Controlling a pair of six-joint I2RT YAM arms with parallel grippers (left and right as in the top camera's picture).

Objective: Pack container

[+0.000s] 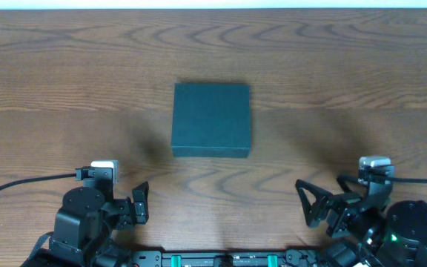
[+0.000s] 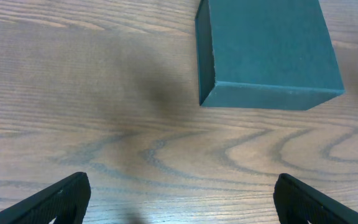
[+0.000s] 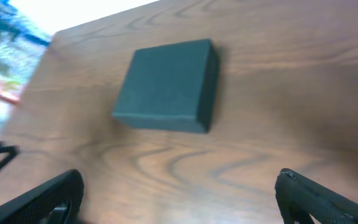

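Note:
The container [image 1: 211, 119] is a dark teal square box lying flat with its lid closed, at the middle of the wooden table. It also shows in the left wrist view at the upper right [image 2: 266, 43] and in the right wrist view at the upper centre [image 3: 166, 84]. My left gripper [image 1: 141, 202] rests near the front edge, left of and nearer than the box, open with only bare wood between its fingers [image 2: 182, 186]. My right gripper [image 1: 310, 202] sits at the front right, also open and holding nothing [image 3: 179, 180]. Neither gripper touches the box.
The table's far edge [image 1: 213, 9] runs along the top of the overhead view. A black cable [image 1: 21, 184] trails left from the left arm. Blurred colourful shapes [image 3: 5, 62] lie beyond the table's edge at the left of the right wrist view.

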